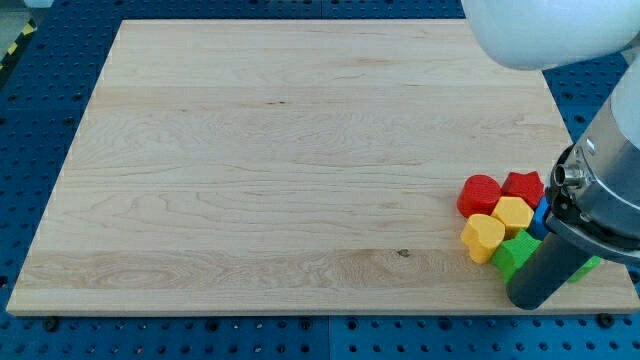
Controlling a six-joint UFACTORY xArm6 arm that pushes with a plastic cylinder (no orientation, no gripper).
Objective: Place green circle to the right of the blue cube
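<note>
Camera view showed my tip (pixel 524 303) planted at the wooden board's (pixel 250 180) five o'clock corner, close to its bottom edge. It is a bare rod with nothing to open or close, so it held nothing and could only shove. A green block (pixel 515 254) sat at about eleven o'clock from the tip, just beside it, and looked to be touching the rod's side, though I could not be sure of contact. Its outline read as angular, not round, so I could not tell whether it was the green circle the task names. A sliver of green (pixel 590 266) at about two o'clock, behind my rod, may be that circle, mostly hidden.

Outward from there, the blocks were bunched tight, probably herded into the corner by pushing. A yellow heart-like block (pixel 483 237) lay at ten o'clock from the green one, touching it. Another yellow block (pixel 513 214) sat at twelve o'clock. A strip of the blue cube (pixel 541 219) showed at one o'clock, largely covered by my arm. Two red blocks, a rounded one (pixel 480 193) and a star-like one (pixel 523 187), capped the cluster's far side.

No containers were present. I judged the task not yet done, with the cluster needing loosening first
</note>
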